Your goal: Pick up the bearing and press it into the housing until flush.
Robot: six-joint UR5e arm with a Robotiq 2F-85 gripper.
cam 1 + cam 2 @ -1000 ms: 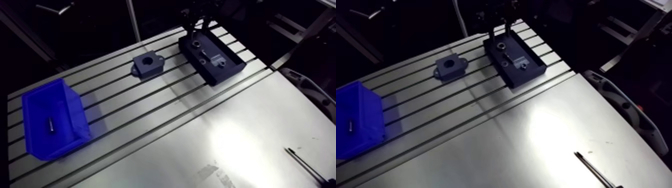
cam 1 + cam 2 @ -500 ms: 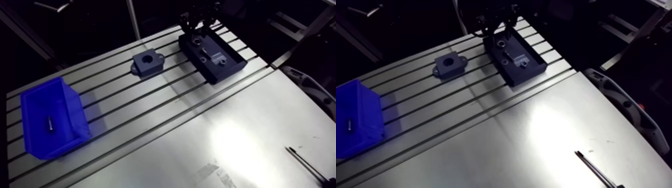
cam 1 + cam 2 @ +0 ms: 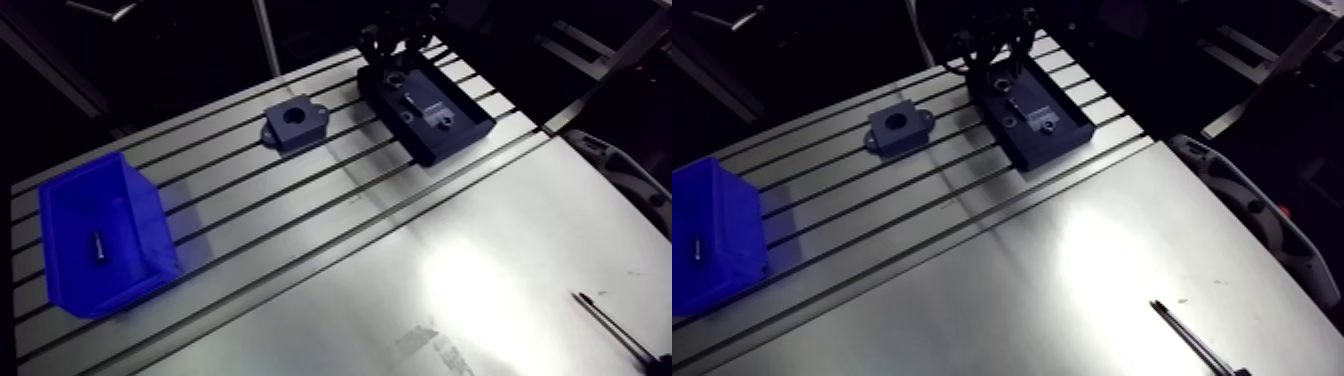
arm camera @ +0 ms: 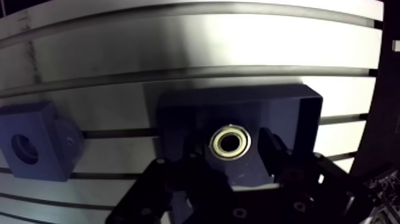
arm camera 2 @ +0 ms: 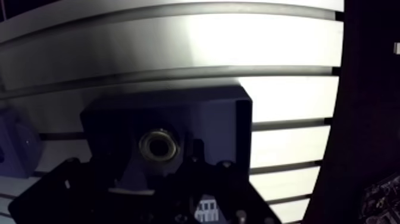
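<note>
The gripper (image 4: 232, 148) is seen open, its fingers set either side of the bearing and apart from it. On the slotted worktop (image 3: 480, 270) a dark tray (image 3: 462, 138) is placed at the far right, with the housing (image 3: 294, 124) to its left, apart. The bearing (image 4: 230, 142) is seated in the tray. It is judged small, stiff and smooth, so likely slippery. It is best taken across the outer ring and kept level.
</note>
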